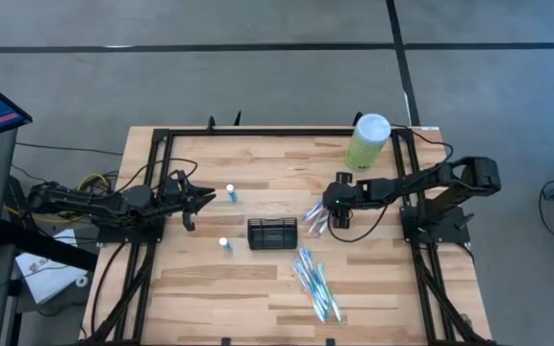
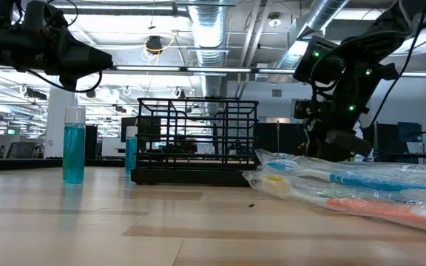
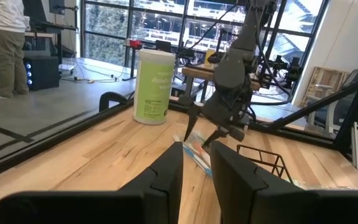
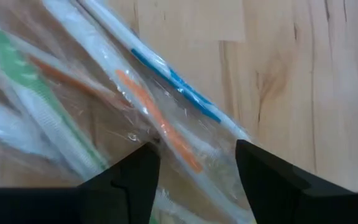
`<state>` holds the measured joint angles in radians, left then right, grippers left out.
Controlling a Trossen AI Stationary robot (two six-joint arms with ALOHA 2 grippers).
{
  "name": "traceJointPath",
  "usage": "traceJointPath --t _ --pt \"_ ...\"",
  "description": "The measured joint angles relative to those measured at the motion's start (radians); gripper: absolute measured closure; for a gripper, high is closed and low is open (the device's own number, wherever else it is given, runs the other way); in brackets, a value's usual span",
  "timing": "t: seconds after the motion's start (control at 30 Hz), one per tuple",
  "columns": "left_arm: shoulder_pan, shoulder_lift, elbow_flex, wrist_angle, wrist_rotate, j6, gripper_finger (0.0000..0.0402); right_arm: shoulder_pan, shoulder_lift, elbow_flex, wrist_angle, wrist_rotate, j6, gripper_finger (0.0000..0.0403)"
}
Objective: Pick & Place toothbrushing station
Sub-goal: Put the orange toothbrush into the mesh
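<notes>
The toothbrushing station (image 1: 273,234), a low black wire-mesh holder, stands on its base at the table's middle and shows nothing inside in the low view (image 2: 198,140). Just right of it lies a bundle of clear-wrapped toothbrushes (image 1: 314,217). My right gripper (image 1: 328,220) slants down over that bundle, open. In the right wrist view its fingers (image 4: 194,167) stand either side of an orange-and-white brush (image 4: 160,121), just above the wrap. My left gripper (image 1: 200,199) hangs level near the table's left side, its fingers (image 3: 197,177) a little apart with nothing between them.
A second heap of wrapped toothbrushes (image 1: 317,285) lies nearer the front edge. Two small blue bottles (image 1: 231,194) (image 1: 224,244) stand left of the holder. A tall pale-green canister (image 1: 367,142) stands at the far right. A person (image 3: 5,43) stands in the room beyond.
</notes>
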<state>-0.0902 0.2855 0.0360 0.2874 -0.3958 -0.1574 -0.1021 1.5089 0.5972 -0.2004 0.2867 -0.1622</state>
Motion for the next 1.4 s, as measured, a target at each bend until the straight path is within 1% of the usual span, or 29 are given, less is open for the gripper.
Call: traceJointPath --t 0.1,0.23,0.37,0.43,0.63,0.77,0.83,0.97,1.07,1.27,1.4 --pt "0.0 0.0 0.0 0.001 0.0 0.0 0.0325 0.004 -0.001 0.0 -0.003 0.0 0.005 0.0242" --pt "0.0 0.0 0.0 0.001 0.0 0.0 0.0325 0.011 -0.015 0.006 -0.019 0.001 0.005 0.0308" --pt "0.0 0.0 0.0 0.002 0.0 0.0 0.0325 0.01 -0.018 0.041 -0.045 0.002 0.004 0.0372" --pt "0.0 0.0 0.0 0.003 0.0 0.0 0.0325 0.01 -0.018 0.055 -0.059 0.002 0.0 0.0389" --pt "0.0 0.0 0.0 0.002 0.0 -0.004 0.0325 0.01 -0.018 0.076 -0.085 0.002 -0.002 0.037" --pt "0.0 0.0 0.0 0.002 0.001 -0.022 0.0325 0.01 -0.018 0.096 -0.126 0.002 -0.002 0.0392" --pt "0.0 0.0 0.0 0.003 0.001 -0.053 0.0325 0.01 -0.018 0.114 -0.155 0.002 0.002 0.039" --pt "0.0 0.0 0.0 0.006 0.013 -0.059 0.0325 0.013 -0.018 0.155 -0.212 0.011 0.013 0.0385" --pt "0.0 0.003 0.001 0.01 0.044 -0.065 0.0325 0.025 -0.018 0.196 -0.275 0.034 0.013 0.0394" --pt "0.0 0.028 0.001 0.05 0.053 -0.068 0.0325 0.059 -0.018 0.293 -0.386 0.066 0.013 0.0386" --pt "0.0 0.074 0.002 0.106 0.053 -0.068 0.0325 0.084 -0.018 0.374 -0.484 0.134 0.013 0.0393"
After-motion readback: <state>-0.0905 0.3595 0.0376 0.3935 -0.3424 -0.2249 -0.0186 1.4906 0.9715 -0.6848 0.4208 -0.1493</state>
